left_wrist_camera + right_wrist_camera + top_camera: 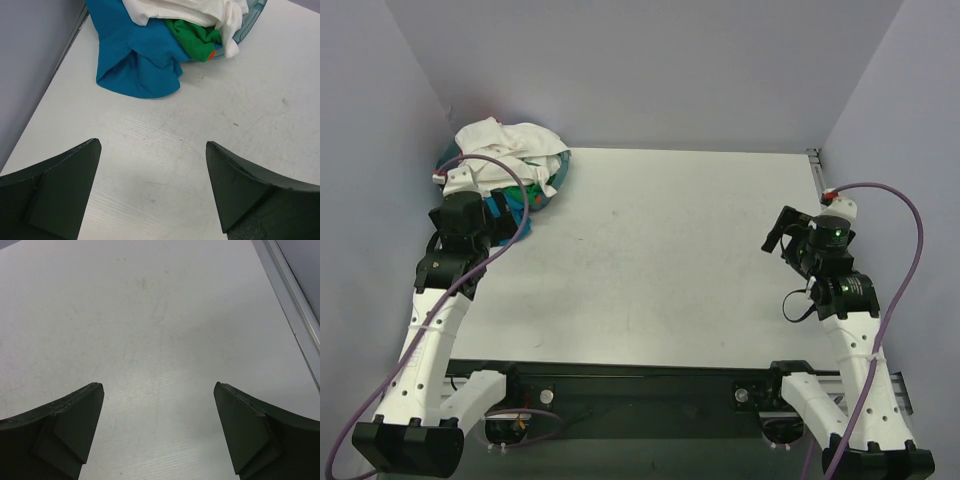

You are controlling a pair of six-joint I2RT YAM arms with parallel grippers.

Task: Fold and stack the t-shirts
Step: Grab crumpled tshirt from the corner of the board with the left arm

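The t-shirts lie crumpled in a heap at the table's far left corner. A white shirt (510, 143) is on top; in the left wrist view the white (175, 10), a green shirt (195, 36), a bit of orange (212, 54) and a blue shirt (135, 60) show. The blue one spills forward onto the table. My left gripper (508, 218) (152, 146) is open and empty, just short of the blue shirt. My right gripper (780, 232) (157, 386) is open and empty over bare table at the right.
The heap sits in a teal bin whose rim (256, 11) shows behind the shirts. The white table (670, 250) is walled in grey on the left, back and right. A metal rail (295, 315) runs along its right edge.
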